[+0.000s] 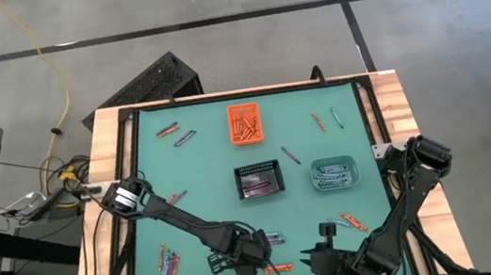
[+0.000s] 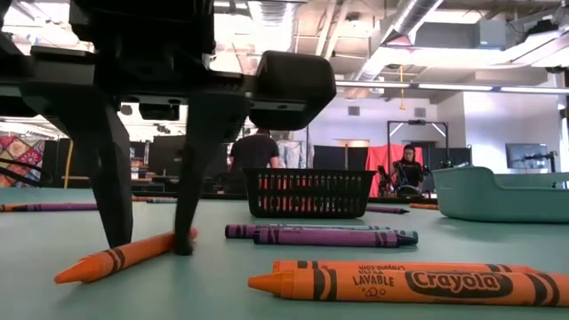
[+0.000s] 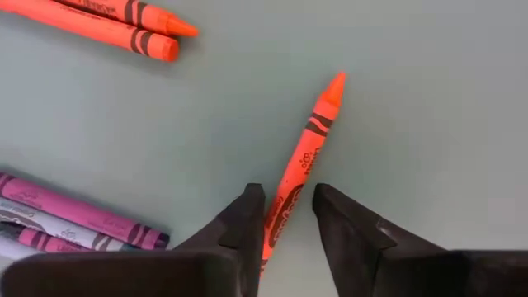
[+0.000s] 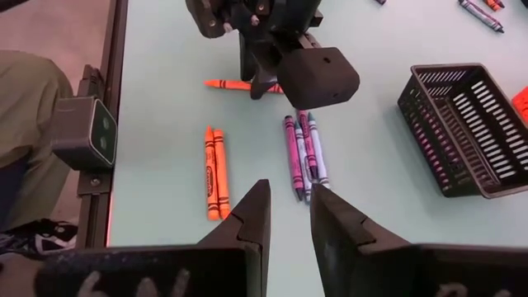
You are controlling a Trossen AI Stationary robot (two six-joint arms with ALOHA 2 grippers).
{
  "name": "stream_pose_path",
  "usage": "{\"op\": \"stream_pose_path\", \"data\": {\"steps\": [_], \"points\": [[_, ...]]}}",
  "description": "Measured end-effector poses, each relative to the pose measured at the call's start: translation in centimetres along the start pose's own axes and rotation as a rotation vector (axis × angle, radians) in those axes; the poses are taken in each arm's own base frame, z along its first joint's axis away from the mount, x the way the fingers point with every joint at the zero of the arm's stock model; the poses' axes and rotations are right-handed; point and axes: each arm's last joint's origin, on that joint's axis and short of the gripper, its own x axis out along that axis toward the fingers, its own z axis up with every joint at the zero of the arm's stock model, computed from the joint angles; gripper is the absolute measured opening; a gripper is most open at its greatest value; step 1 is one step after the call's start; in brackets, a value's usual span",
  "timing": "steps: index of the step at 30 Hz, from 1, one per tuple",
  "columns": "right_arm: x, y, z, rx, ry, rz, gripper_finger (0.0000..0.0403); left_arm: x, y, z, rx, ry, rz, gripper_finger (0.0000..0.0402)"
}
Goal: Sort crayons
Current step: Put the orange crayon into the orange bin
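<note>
left gripper [image 3: 285, 219] straddles an orange crayon [image 3: 301, 169] on the mat (fingers apart, not clamped).

The tabletop [image 1: 203, 172] is pale teal, framed in light wood. The orange bin [image 1: 245, 123] holds orange crayons [image 1: 244, 124]; the black mesh bin [image 1: 260, 180] holds purple ones; the teal bin [image 1: 335, 174] holds blue-teal ones. The orange crayon [image 3: 299, 173] between the dark left claw [image 3: 280, 216] fingers carries black bands. Purple crayons [image 2: 320, 236] lie near the front edge.

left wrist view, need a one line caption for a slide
Left gripper down on the teal table, its fingers straddling a lone orange crayon.
</note>
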Motion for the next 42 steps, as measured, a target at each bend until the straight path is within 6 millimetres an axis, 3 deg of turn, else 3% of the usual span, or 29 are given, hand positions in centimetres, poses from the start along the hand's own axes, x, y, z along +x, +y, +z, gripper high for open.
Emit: {"op": "stream_pose_path", "data": {"steps": [6, 13, 19, 25, 33, 37, 42], "points": [[0.0, 0.0, 0.0, 0.001, -0.001, 0.001, 0.0082, -0.2, 0.1, 0.0, -0.026, 0.001, 0.010, 0.0014], [0.0, 0.0, 0.0, 0.003, -0.002, 0.001, 0.0082, -0.9, 0.0, -0.1, -0.125, -0.018, -0.001, 0.0015], [0.0, 0.0, 0.0, 0.003, -0.003, 0.001, 0.0082, -5.1, 0.2, -0.7, -0.247, -0.044, 0.023, 0.0007], [0.0, 0.1, 0.1, 0.007, -0.006, 0.003, 0.0082, -9.4, 0.9, -3.4, -0.400, -0.030, 0.030, 0.0006], [-0.2, 0.2, -0.1, 0.000, -0.007, 0.006, 0.0082, -15.4, 3.8, -10.5, -0.594, -0.027, 0.141, 0.0005], [-0.1, 0.1, -0.1, -0.017, -0.003, -0.001, 0.0082, -18.2, 6.5, -16.4, -0.849, -0.089, 0.279, 0.0005], [-0.1, 0.1, -0.1, -0.051, -0.004, -0.004, 0.0082, -20.3, 8.7, -25.1, -1.337, -0.153, 0.421, 0.0011]]}}
